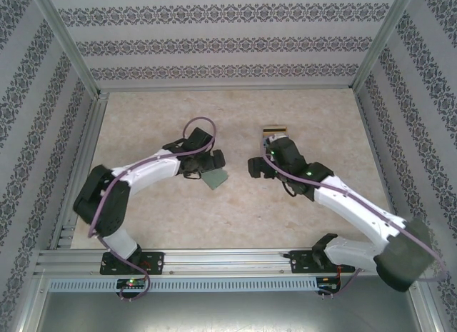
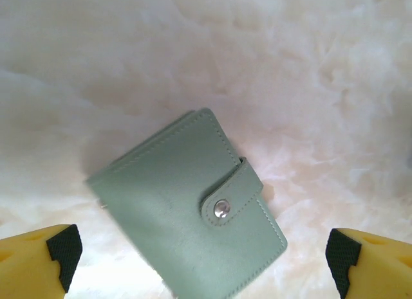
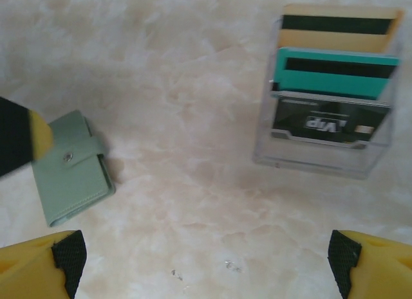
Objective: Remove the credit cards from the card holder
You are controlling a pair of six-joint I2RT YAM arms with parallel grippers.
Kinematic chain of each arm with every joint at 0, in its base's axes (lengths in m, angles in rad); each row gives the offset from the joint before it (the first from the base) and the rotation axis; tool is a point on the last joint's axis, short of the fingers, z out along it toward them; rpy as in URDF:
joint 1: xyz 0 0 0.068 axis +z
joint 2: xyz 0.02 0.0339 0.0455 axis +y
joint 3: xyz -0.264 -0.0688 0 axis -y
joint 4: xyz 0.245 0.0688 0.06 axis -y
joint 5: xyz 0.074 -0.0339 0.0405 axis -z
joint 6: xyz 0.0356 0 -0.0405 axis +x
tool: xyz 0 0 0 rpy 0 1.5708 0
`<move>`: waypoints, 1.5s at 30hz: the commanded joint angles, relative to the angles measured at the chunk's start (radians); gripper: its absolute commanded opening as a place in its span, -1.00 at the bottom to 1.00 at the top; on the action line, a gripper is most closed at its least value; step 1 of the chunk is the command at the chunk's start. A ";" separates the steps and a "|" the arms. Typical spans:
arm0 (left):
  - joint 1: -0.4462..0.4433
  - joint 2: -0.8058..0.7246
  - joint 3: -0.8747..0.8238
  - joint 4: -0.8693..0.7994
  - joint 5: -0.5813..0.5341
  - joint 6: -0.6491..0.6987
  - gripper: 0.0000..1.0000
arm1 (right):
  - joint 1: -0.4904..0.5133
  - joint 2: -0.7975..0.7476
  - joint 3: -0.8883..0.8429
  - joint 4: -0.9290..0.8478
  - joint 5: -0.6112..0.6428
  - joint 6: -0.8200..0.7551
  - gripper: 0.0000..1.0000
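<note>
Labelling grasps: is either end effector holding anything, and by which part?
Nothing is held. The left end effector is open above the closed wallet; right end effector open too.

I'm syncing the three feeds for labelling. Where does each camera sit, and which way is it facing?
Top external: fixed above and behind the bases, looking down on the table; left arm and right arm show.
Left wrist: on the left arm, facing straight down at the closed wallet; open left fingers at the bottom corners.
Right wrist: on the right arm, looking down toward the clear stand holding cards; open right fingers at the bottom corners.
Shared: the wallet lies in all three views.
</note>
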 commanded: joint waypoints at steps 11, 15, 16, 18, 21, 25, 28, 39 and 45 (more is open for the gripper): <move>0.035 -0.582 -0.312 -0.292 -0.372 -0.196 0.99 | 0.152 0.546 0.415 -0.062 -0.143 -0.171 0.02; 0.036 -0.701 -0.372 -0.330 -0.388 -0.243 0.99 | 0.186 0.680 0.520 -0.099 -0.133 -0.209 -0.01; 0.037 -0.720 -0.379 -0.342 -0.392 -0.258 0.99 | 0.191 0.706 0.542 -0.114 -0.126 -0.219 -0.02; 0.037 -0.757 -0.395 -0.349 -0.383 -0.256 0.99 | 0.198 0.765 0.595 -0.150 -0.117 -0.239 -0.07; 0.037 -0.793 -0.403 -0.359 -0.371 -0.252 0.99 | 0.200 0.829 0.652 -0.181 -0.115 -0.267 -0.10; 0.037 -0.810 -0.412 -0.387 -0.376 -0.271 0.99 | 0.200 0.888 0.702 -0.209 -0.098 -0.294 -0.16; 0.037 -0.811 -0.414 -0.388 -0.364 -0.270 0.99 | 0.200 0.919 0.721 -0.228 -0.081 -0.310 -0.14; 0.036 -0.812 -0.413 -0.371 -0.359 -0.254 0.99 | 0.198 0.970 0.729 -0.236 -0.056 -0.325 -0.50; 0.037 -0.801 -0.414 -0.322 -0.314 -0.212 0.99 | 0.193 0.941 0.729 -0.242 -0.100 -0.291 -1.00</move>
